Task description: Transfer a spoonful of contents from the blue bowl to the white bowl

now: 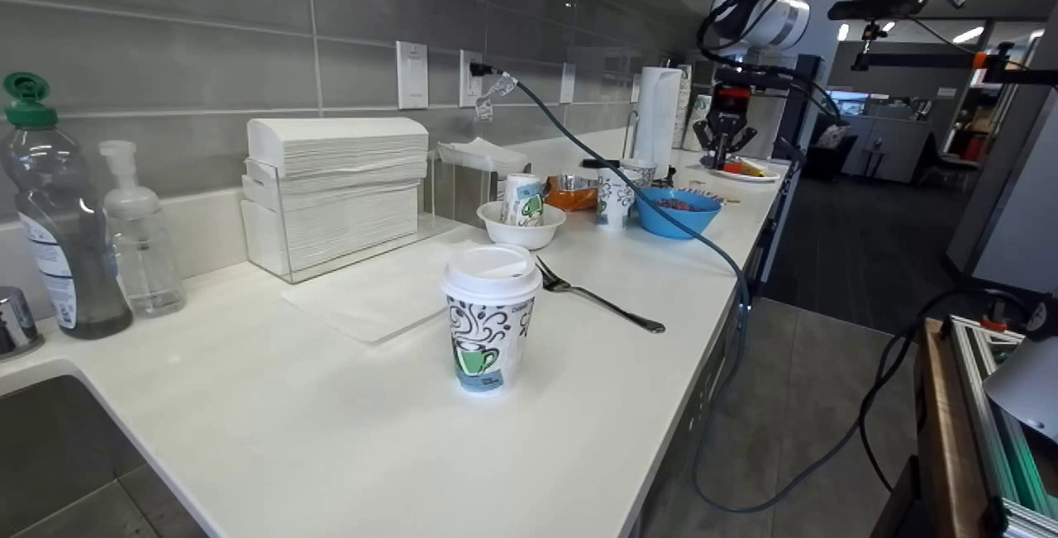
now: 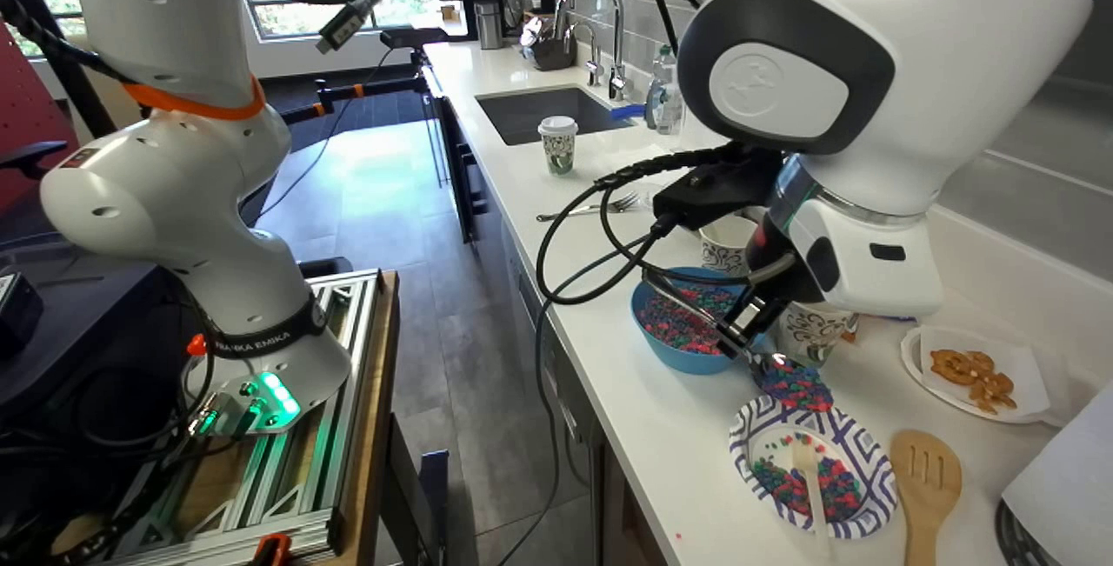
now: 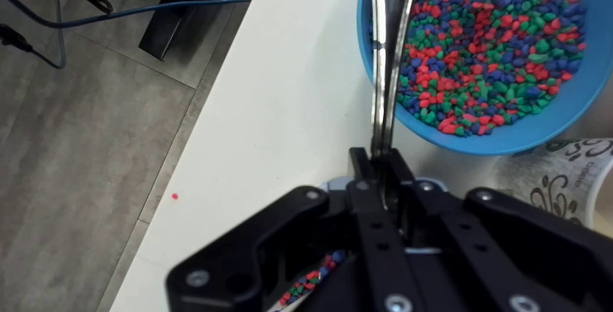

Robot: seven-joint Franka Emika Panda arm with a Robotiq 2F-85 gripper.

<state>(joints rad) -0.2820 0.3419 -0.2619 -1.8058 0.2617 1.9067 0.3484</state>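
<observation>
My gripper (image 2: 739,336) is shut on the handle of a metal spoon (image 2: 683,298). The spoon's scoop holds red, green and blue pebbles (image 2: 796,385) just above the edge of a shallow white bowl with a blue pattern (image 2: 875,462), which has pebbles in it. The blue bowl (image 2: 687,361), largely filled with pebbles, stands beside it. In the wrist view, the handle (image 3: 383,63) runs from the fingertips (image 3: 376,156) over the blue bowl (image 3: 507,142); the scoop is hidden. In an exterior view, the blue bowl (image 1: 669,222) shows; I cannot make out the spoon.
Paper cups (image 2: 816,333) (image 2: 723,246) stand close to the blue bowl. A pale fork (image 2: 814,488) lies in the patterned bowl, with a wooden spatula (image 2: 927,470) beside it. A plain white bowl (image 1: 521,235) holds a paper cup. A cable (image 1: 612,168) crosses the counter.
</observation>
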